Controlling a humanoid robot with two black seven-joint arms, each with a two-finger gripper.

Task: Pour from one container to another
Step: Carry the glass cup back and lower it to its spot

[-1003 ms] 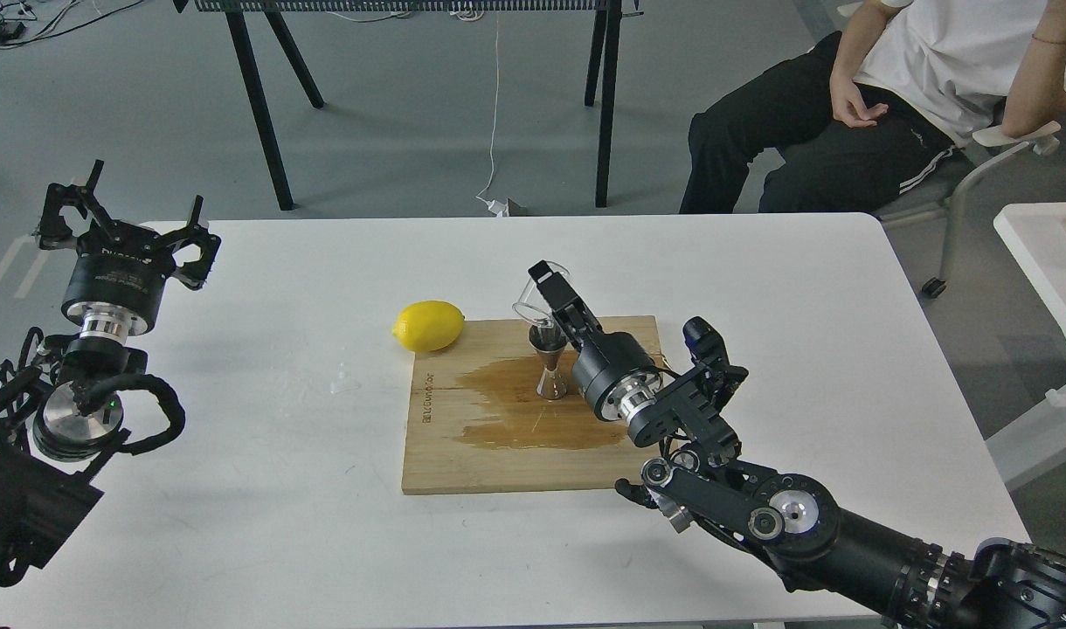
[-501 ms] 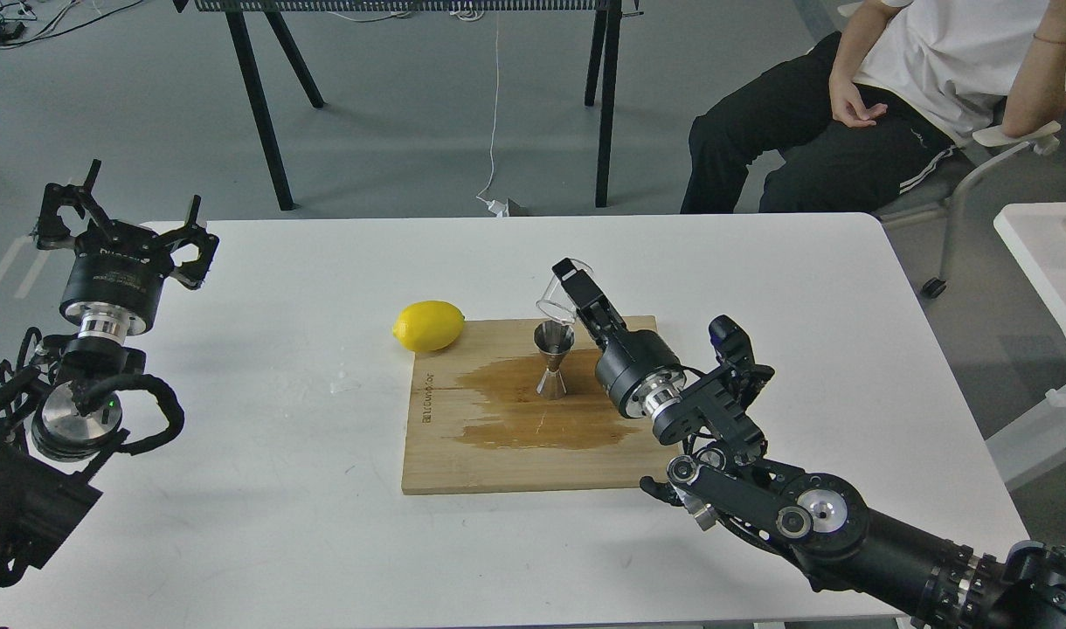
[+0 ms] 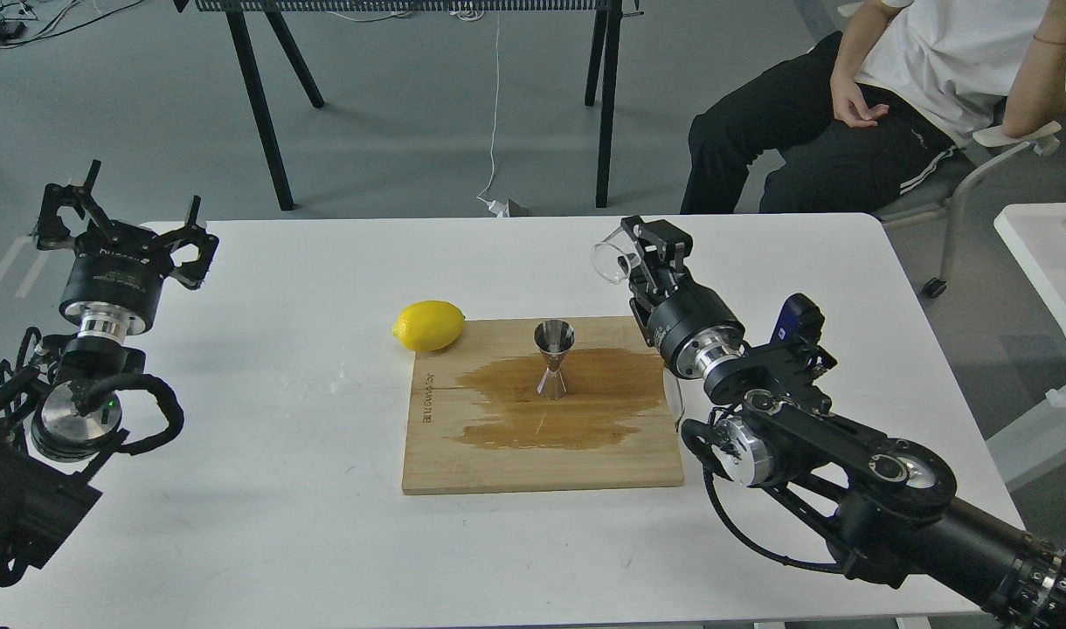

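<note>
The steel jigger [image 3: 553, 358] stands upright on the wooden board [image 3: 542, 454], in the middle of a dark wet patch. My right gripper [image 3: 645, 253] is above and to the right of it, over the table past the board's far right corner, shut on the clear glass cup [image 3: 612, 259]. The cup lies tilted on its side with its mouth facing left. My left gripper [image 3: 122, 214] is open at the table's far left edge, holding nothing.
A yellow lemon [image 3: 428, 325] rests at the board's far left corner. A small wet spot [image 3: 345, 382] marks the white table [image 3: 236, 524] left of the board. A seated person [image 3: 891, 96] is beyond the far right corner; black table legs [image 3: 262, 105] stand behind.
My right gripper has carried the tilted glass cup up and to the right, away from the jigger's mouth. The left arm has not moved.
</note>
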